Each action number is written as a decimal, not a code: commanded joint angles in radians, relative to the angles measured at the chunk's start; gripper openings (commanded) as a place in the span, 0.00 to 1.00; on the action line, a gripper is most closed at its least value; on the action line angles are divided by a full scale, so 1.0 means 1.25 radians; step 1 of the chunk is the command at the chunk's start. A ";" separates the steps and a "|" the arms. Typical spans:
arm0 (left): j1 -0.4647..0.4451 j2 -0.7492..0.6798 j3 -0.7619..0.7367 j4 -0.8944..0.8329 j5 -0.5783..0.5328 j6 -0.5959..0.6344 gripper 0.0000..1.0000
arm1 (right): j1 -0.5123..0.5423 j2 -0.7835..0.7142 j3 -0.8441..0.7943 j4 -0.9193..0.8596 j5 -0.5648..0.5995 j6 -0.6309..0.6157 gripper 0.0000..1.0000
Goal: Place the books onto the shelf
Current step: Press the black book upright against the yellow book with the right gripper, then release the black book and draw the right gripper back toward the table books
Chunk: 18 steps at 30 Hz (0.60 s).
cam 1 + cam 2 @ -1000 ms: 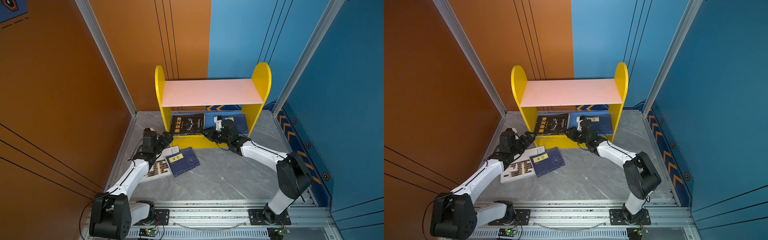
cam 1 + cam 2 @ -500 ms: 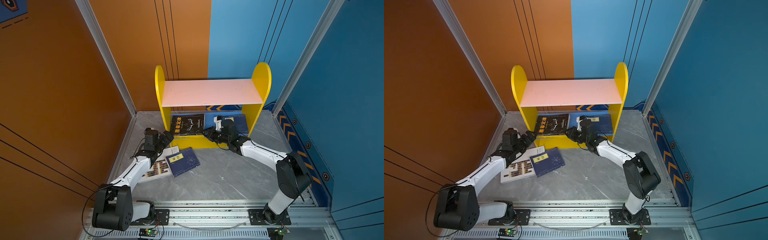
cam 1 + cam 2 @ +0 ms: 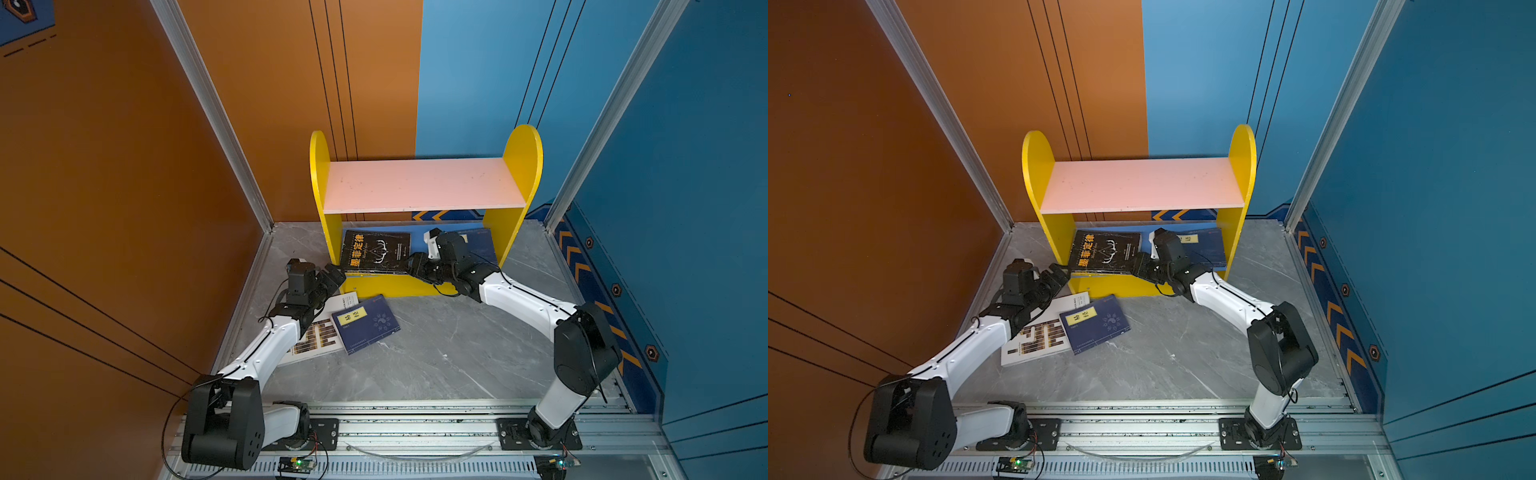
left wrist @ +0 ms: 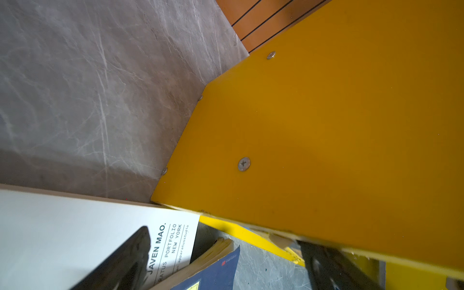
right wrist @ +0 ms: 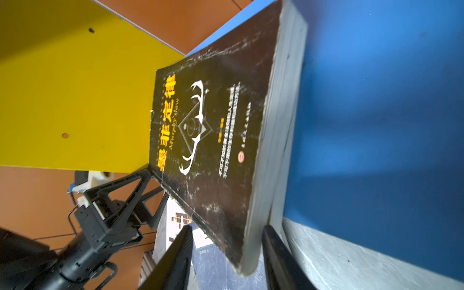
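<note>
The shelf stands at the back, its pink upper board bare. A black book lies on the blue lower board, its front edge jutting out. My right gripper is open, its fingers straddling that book's front right corner with a gap. A navy book lies further right on the same board. On the floor lie a navy book and a white book. My left gripper is open beside the shelf's left panel.
Orange wall panels close in the left and blue ones the right, both near the shelf. A metal rail carrying both arm bases runs along the front. Bare grey floor lies between the arms.
My right gripper's jaws have spread apart around the black book's corner. The left gripper has stayed beside the shelf's left panel. The black book has shifted slightly toward the front; the other books have not moved.
</note>
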 commanded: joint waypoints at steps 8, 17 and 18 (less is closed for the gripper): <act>0.023 -0.004 -0.014 -0.039 -0.033 -0.010 0.93 | -0.002 0.033 0.059 -0.055 0.039 -0.040 0.46; 0.024 -0.012 -0.011 -0.040 -0.016 0.000 0.93 | 0.005 0.066 0.092 -0.049 0.038 -0.043 0.32; 0.024 -0.014 -0.012 -0.042 -0.014 0.001 0.93 | 0.006 0.069 0.097 -0.052 0.037 -0.048 0.30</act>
